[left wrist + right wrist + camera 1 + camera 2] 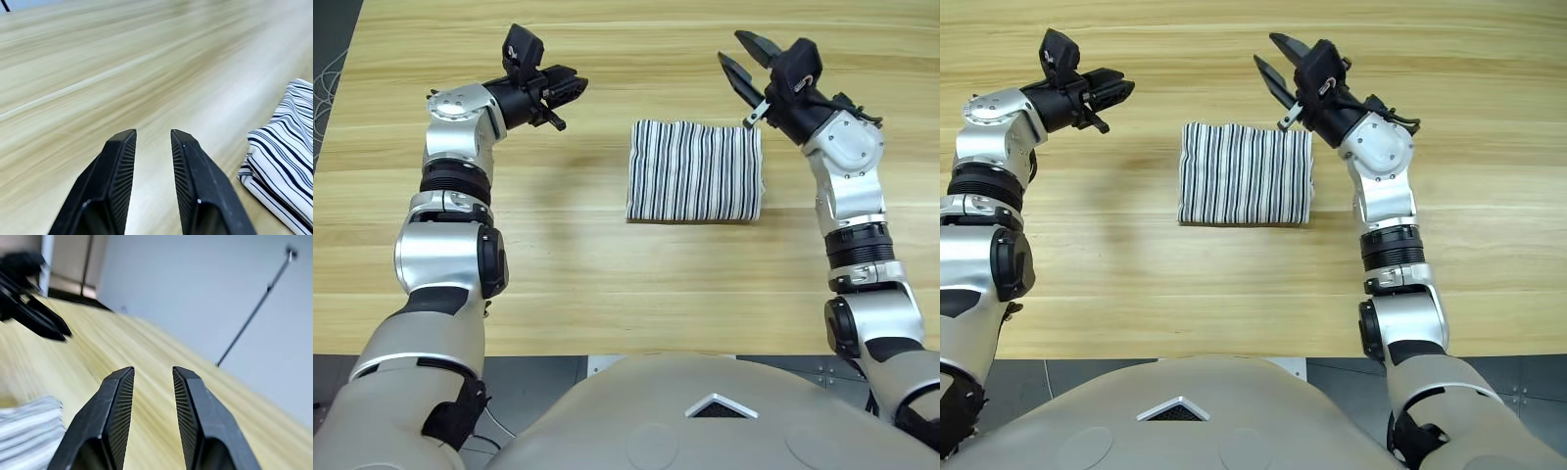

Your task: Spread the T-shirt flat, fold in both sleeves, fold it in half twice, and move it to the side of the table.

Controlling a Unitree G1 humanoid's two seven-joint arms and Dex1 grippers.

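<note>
The T-shirt (695, 171), black-and-white striped, lies folded into a compact rectangle on the wooden table (607, 294), a little right of centre. My left gripper (570, 86) hovers to the left of it and slightly farther back, open and empty, fingertips pointing toward the shirt. In the left wrist view the shirt's folded edge (288, 147) lies beside that gripper (153, 132). My right gripper (741, 61) is raised above the shirt's far right corner, open with nothing between its fingers. The right wrist view looks past its own gripper (152, 368) to the shirt (29, 431) below.
Bare wood surrounds the shirt on all sides. The table's front edge (607, 352) runs close to me, and dark floor (333, 59) shows past its left edge. A thin pole (254, 308) stands against the wall beyond the table.
</note>
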